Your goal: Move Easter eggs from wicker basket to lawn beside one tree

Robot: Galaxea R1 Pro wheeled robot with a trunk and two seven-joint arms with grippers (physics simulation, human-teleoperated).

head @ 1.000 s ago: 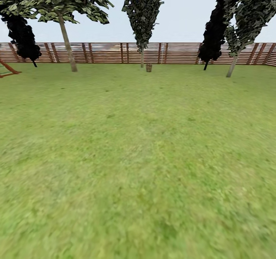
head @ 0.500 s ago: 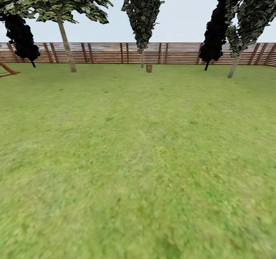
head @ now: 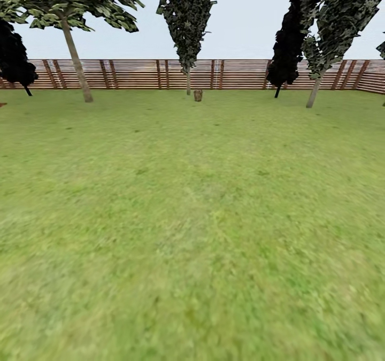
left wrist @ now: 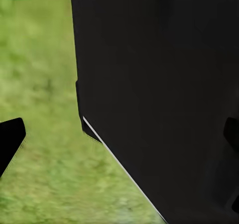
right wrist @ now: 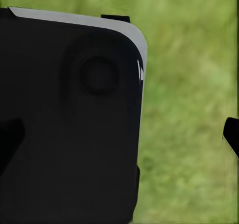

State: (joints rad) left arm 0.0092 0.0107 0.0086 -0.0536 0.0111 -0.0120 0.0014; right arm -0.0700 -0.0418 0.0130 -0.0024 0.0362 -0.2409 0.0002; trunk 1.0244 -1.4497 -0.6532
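Far across the lawn [head: 192,216], the small brown wicker basket [head: 198,95] stands on the grass just before the fence, beside a slender pale tree trunk [head: 188,82]. At this distance the Easter eggs cannot be made out. In the left wrist view my left gripper [left wrist: 119,134] is open, one dark fingertip [left wrist: 10,140] at each side, over grass and the robot's black body. My right gripper [right wrist: 119,134] is likewise open, a fingertip [right wrist: 231,134] over grass, with nothing held.
A brown slat fence [head: 133,73] closes the back of the garden. More pale-trunked trees stand at left [head: 75,56] and right [head: 314,91]. Black conifer-like trees [head: 282,56] stand near the fence. Open grass lies between me and the basket.
The whole head view has shifted: basket, trees and fence now sit a little further left in the picture, so the camera has turned right. Nothing in the garden itself has moved.
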